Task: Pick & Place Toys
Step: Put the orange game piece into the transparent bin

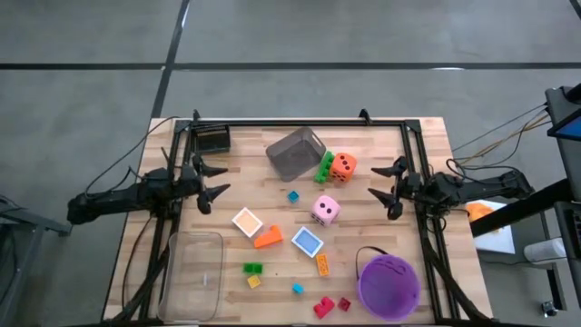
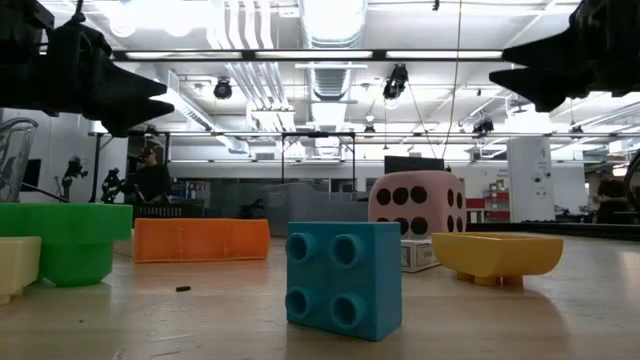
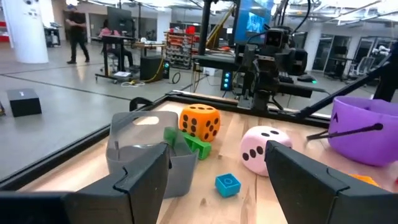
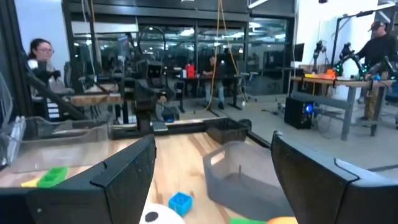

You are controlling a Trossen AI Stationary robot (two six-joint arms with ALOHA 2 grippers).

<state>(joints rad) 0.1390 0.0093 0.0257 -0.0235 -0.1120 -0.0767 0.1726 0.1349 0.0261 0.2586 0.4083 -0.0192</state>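
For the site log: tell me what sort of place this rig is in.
Most likely a robotics lab or open workshop hall. Exposed ceiling ducts and strip lights run overhead, workbenches with monitors and equipment stand on a bare concrete floor, and people work at desks beyond the wooden table.

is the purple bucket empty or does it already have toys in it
Empty, as far as shown. From above, the purple bucket shows only its plain purple floor, while the red bricks lie beside it on the table.

I work in a big open robotics lab: exposed ceiling ducts (image 2: 270,40) and strip lights overhead, benches with monitors (image 3: 252,22) and equipment, people (image 4: 40,68) standing at workstations beyond my wooden tabletop (image 1: 272,272).
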